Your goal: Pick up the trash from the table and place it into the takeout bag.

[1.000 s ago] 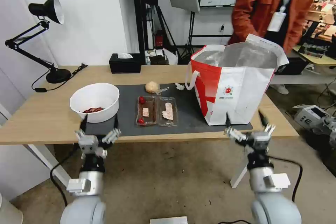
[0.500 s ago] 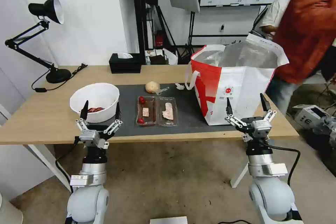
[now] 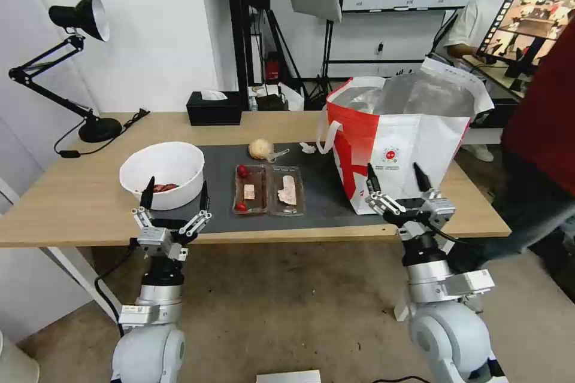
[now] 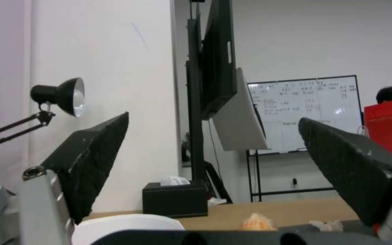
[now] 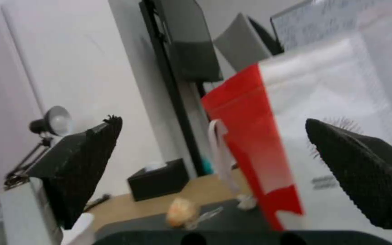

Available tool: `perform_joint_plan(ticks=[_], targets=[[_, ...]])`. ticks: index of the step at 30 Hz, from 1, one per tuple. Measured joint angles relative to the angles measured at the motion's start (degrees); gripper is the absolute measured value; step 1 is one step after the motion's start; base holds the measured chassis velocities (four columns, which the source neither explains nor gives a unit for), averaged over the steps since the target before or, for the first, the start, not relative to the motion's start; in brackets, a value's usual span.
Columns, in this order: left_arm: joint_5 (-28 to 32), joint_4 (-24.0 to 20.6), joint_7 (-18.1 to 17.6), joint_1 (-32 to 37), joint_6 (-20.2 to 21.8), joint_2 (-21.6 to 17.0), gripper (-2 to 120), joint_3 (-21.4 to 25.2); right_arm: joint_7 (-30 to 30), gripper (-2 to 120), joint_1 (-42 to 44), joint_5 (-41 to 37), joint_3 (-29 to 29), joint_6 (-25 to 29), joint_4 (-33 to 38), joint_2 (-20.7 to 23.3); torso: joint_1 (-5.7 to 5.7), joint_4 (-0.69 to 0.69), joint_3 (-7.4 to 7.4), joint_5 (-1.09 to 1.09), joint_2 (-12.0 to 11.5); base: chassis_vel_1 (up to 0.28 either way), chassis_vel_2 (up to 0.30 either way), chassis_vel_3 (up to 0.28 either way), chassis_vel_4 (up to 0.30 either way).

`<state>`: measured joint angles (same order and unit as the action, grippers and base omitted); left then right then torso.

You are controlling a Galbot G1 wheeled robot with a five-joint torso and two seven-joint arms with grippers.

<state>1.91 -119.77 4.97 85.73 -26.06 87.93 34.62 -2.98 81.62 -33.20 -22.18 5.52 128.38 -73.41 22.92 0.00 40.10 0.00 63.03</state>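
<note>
On the table [image 3: 72, 203] lies a dark mat with the trash: a white bowl [image 3: 162, 174] holding reddish scraps, a clear two-compartment tray [image 3: 268, 190], a tan lump [image 3: 260, 148], a clear spoon [image 3: 278, 154] and a small white scrap [image 3: 308, 148]. The takeout bag [image 3: 401, 143] stands open at the mat's right end. My left gripper [image 3: 175, 190] is open at the table's front edge, just before the bowl [image 4: 128, 229]. My right gripper [image 3: 394, 180] is open in front of the bag [image 5: 296, 149]. The lump [image 4: 256, 223] [image 5: 180, 211] lies beyond both grippers.
A black desk lamp [image 3: 81, 18] stands at the table's far left, with its cable on the wood. A black tissue box [image 3: 214, 108] sits at the back edge. A person in a dark red top [image 3: 539, 131] stands close at the right of the table.
Both grippers have risen a little. The right one has also moved left, in front of the bag. The person behind has walked to the right.
</note>
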Motion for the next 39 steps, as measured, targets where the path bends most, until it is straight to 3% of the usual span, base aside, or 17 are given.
perform_joint_plan(ticks=[5, 8, 10, 12, 16, 24, 39], targets=[[-0.4, -0.4, 0.0, 0.7, 0.0, 0.2, 100, -0.1, -4.0, 100, -1.1, -9.5, 2.7, -5.5, 2.1, 1.1, 0.0, 0.0, 0.0, 0.0, 0.0, 0.0, 0.0, 0.0, 0.0], [-1.2, -0.8, 0.0, 1.5, 0.0, 0.5, 100, -0.7, -10.2, 100, -2.7, -18.6, 5.1, -10.7, 4.0, 1.3, 0.0, 0.0, 0.0, 0.0, 0.0, 0.0, 0.0, 0.0, 0.0], [-1.3, -0.9, 0.0, 1.6, 0.0, 0.6, 100, -0.8, -10.9, 100, -2.9, -19.3, 5.3, -11.1, 4.1, 1.3, 0.0, 0.0, 0.0, 0.0, 0.0, 0.0, 0.0, 0.0, 0.0], [-2.2, -1.1, 0.0, 2.6, -0.4, 1.1, 100, -1.5, -17.8, 100, -4.4, -25.6, 7.1, -15.1, 5.1, 1.1, 0.0, 0.0, 0.0, 0.0, 0.0, 0.0, 0.0, 0.0, 0.0], [-2.9, -1.2, 0.1, 3.3, -0.7, 1.4, 100, -1.8, -23.1, 100, -5.8, -31.0, 8.2, -19.0, 5.6, 1.4, 0.0, 0.0, 0.0, 0.0, 0.0, 0.0, 0.0, 0.0, 0.0], [-3.7, -1.5, 0.2, 4.8, -1.0, 1.4, 100, -1.7, -30.9, 100, -9.2, -42.0, 10.7, -22.9, 5.0, 1.0, 0.0, 0.0, 0.0, -0.01, 0.0, 0.0, 0.0, 0.0, 0.0], [-4.3, -1.0, 0.2, 6.7, -1.1, 1.1, 100, -0.4, -32.9, 100, -12.7, -45.1, 14.2, -22.9, -2.4, -4.7, 0.0, 0.0, 0.0, -0.01, 0.0, 0.0, 0.0, 0.0, 0.0]])
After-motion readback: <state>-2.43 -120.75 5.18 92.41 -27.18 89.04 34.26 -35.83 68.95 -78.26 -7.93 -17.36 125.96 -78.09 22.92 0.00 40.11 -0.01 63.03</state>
